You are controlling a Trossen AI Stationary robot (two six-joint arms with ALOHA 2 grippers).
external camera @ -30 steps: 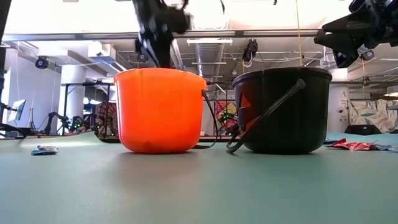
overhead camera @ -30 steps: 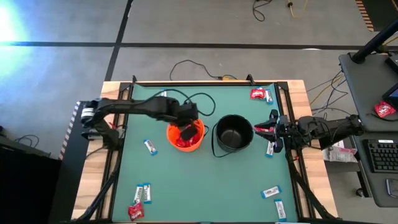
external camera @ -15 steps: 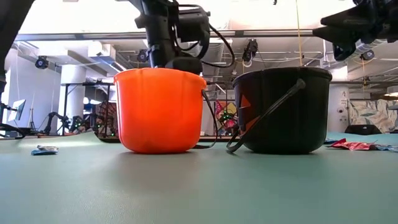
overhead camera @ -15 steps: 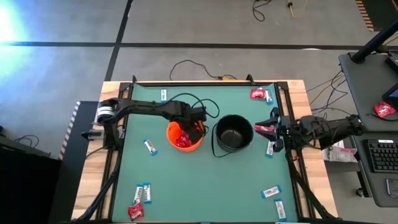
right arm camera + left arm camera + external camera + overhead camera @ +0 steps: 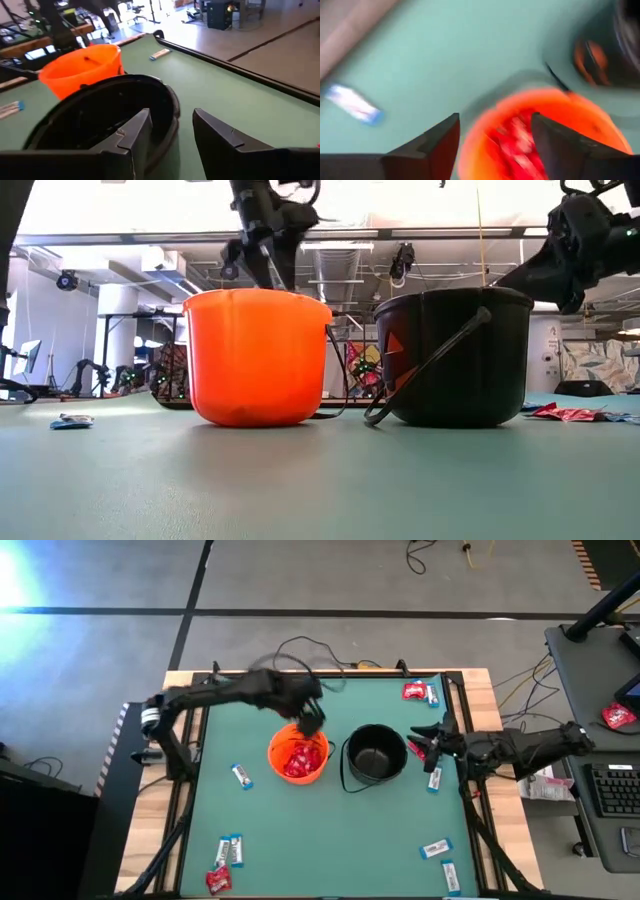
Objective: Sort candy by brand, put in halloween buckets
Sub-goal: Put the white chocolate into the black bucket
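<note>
Green table (image 5: 330, 830), seen from above, clock directions taken from its centre.

Orange bucket (image 5: 298, 758) stands just left of centre, toward 10 o'clock, upright. Red packets (image 5: 300, 758) lie inside it; the left wrist view confirms red wrappers (image 5: 517, 145) in its bottom. Black bucket (image 5: 377, 753) stands just beside it toward 1 o'clock, upright, handle down against its near side (image 5: 425, 365). Its inside looks dark and empty.

Left gripper (image 5: 312, 722) hangs over the far rim of the orange bucket. Its jaws stand apart with nothing between them; the left wrist view shows both fingers (image 5: 437, 145) spread above the bucket mouth.

Right gripper (image 5: 428, 745) sits just beside the black bucket at 3 o'clock, pointed at its rim. Its fingers (image 5: 132, 132) are parted in the right wrist view, with no candy visible between them.

Loose candy on the table:
- white-and-blue bar (image 5: 241, 776) at 9 o'clock
- red packet (image 5: 217, 878) with bars (image 5: 231, 850) at 7 o'clock
- two bars (image 5: 434, 849) at 4 to 5 o'clock
- red packet (image 5: 413, 691) with a bar at 1 o'clock
- bar (image 5: 434, 780) at 3 o'clock, beneath the right arm
</note>
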